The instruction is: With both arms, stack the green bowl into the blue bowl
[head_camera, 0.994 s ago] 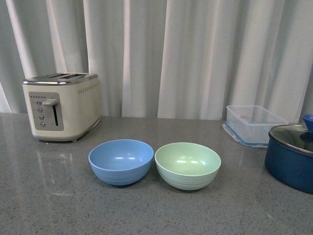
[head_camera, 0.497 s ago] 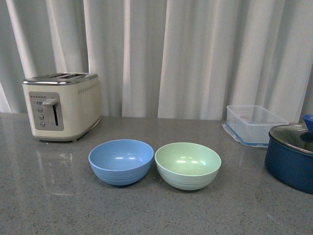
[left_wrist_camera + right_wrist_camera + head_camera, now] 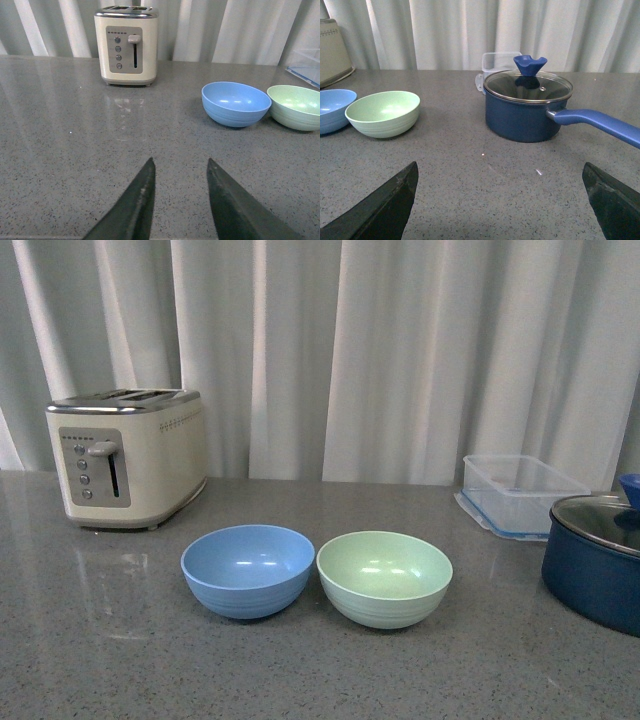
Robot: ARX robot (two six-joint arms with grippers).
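Observation:
The pale green bowl (image 3: 384, 578) and the light blue bowl (image 3: 248, 570) stand upright side by side on the grey counter, almost touching, blue to the left. Neither arm shows in the front view. In the left wrist view my left gripper (image 3: 180, 162) hangs open over bare counter, well short of the blue bowl (image 3: 236, 103) and the green bowl (image 3: 295, 106). My right gripper (image 3: 500, 164) is open wide with nothing between its fingers, the green bowl (image 3: 383, 113) and blue bowl (image 3: 333, 109) lying off to one side ahead.
A cream toaster (image 3: 127, 456) stands at the back left. A clear plastic container (image 3: 519, 493) and a dark blue pot with glass lid (image 3: 598, 560) sit at the right; the pot's long handle (image 3: 600, 123) sticks out towards my right gripper.

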